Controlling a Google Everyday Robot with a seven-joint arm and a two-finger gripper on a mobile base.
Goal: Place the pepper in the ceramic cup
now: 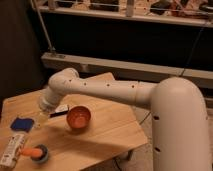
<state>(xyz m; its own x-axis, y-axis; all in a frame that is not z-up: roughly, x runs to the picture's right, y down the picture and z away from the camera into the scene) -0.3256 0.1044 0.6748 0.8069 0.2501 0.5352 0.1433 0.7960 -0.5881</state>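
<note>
The pepper [31, 149] is a small orange-red piece lying in the low blue ceramic cup [41, 155] at the table's front left, with its end sticking out over the cup's left rim. My gripper [40, 120] hangs from the white wrist above the table. It is up and behind the cup, clear of it, between the flat dark-blue piece and the orange bowl. I see nothing held in it.
An orange bowl [78, 117] stands mid-table, right of the gripper. A flat dark-blue piece [22, 123] lies to the left. A white box [13, 150] lies at the front left edge by the cup. The wooden table [105, 137] ends close to the right and front.
</note>
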